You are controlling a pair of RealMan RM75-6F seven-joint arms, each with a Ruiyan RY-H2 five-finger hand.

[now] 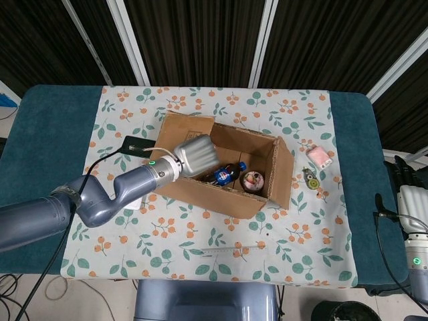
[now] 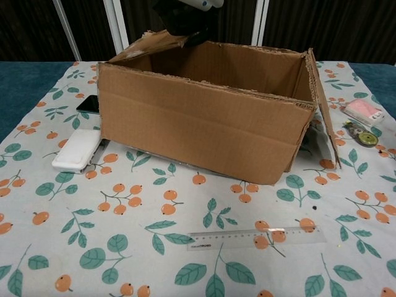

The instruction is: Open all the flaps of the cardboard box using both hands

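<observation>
The cardboard box (image 1: 221,170) (image 2: 204,127) stands in the middle of the flowered cloth, its top mostly uncovered. A dark bottle (image 1: 224,175) and a round pink-and-white thing (image 1: 252,179) lie inside. My left hand (image 1: 194,155) (image 2: 185,12) is above the box's left end and holds the edge of the left flap (image 2: 151,44), which is raised and tilts up. The right flap (image 1: 284,175) (image 2: 325,117) hangs outward down the right side. My right hand (image 1: 408,197) is off the table at the far right, fingers apart, holding nothing.
A black phone (image 1: 137,146) (image 2: 91,104) and a white case (image 2: 77,150) lie left of the box. A clear ruler (image 2: 257,237) lies in front of it. At the right are a pink object (image 1: 319,157) (image 2: 364,112) and a small green-and-yellow thing (image 1: 311,178).
</observation>
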